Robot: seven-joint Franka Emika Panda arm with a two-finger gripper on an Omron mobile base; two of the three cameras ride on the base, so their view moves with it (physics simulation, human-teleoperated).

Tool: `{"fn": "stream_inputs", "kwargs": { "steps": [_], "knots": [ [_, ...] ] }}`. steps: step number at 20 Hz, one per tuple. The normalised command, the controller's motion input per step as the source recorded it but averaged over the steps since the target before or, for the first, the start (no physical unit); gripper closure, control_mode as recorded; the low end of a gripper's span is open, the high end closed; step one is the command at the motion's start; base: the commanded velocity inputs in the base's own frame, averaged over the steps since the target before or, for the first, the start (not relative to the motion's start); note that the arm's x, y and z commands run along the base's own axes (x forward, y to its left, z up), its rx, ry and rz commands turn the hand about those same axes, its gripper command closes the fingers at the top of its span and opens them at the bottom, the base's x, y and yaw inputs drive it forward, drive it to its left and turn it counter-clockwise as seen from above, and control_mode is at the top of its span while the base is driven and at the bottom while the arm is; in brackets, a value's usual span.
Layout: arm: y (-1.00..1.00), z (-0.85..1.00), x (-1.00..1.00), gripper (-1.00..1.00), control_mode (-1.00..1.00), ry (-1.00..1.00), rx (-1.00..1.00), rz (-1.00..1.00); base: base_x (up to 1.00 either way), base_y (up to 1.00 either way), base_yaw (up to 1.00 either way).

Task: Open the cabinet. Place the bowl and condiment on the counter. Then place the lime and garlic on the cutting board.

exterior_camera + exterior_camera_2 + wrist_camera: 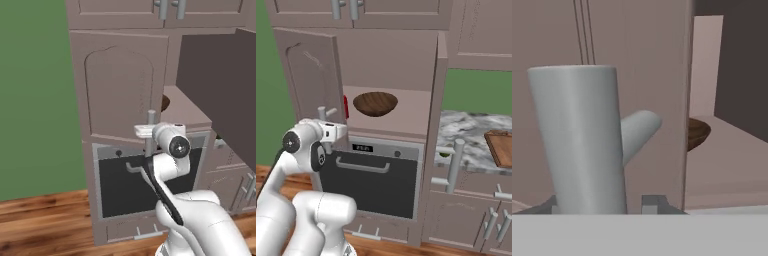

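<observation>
The left cabinet (pixel 311 75) door is only partly open, its one grey bar handle (pixel 579 140) standing between the tips of the gripper (pixel 331 131); whether it is clamped or being let go cannot be told. If the hand is withdrawn while caught on the bar, the door may be pulled further open. On the shelf one bowl (pixel 375 103) is seen, one condiment (pixel 346 107) at its nine o'clock, and one cutting board (pixel 500 147) at three o'clock on the counter (pixel 466 131)

Taupe-brown cabinet (pixel 311 75) with a grey bar handle (pixel 582 140); dark-brown grained wooden bowl (pixel 375 103); red condiment (pixel 346 106); grey-and-white veined marble tabletop (pixel 466 132); reddish-brown cutting board (pixel 501 145).
</observation>
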Motion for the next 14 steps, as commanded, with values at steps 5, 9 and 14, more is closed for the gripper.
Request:
{"fn": "stream_inputs", "kwargs": {
  "steps": [5, 9, 14],
  "knots": [
    [0.04, -0.01, -0.4, 1.0, -1.0, 0.0, 0.0, 0.0, 0.0, 0.0, 0.0],
    [0.1, 0.0, -0.43, 1.0, -1.0, 0.0, 0.0, 0.0, 0.0, 0.0, 0.0],
    [0.14, -0.01, -0.47, 1.0, -1.0, 0.0, -0.01, 0.0, 0.0, 0.0, 0.0]
  ]
}}
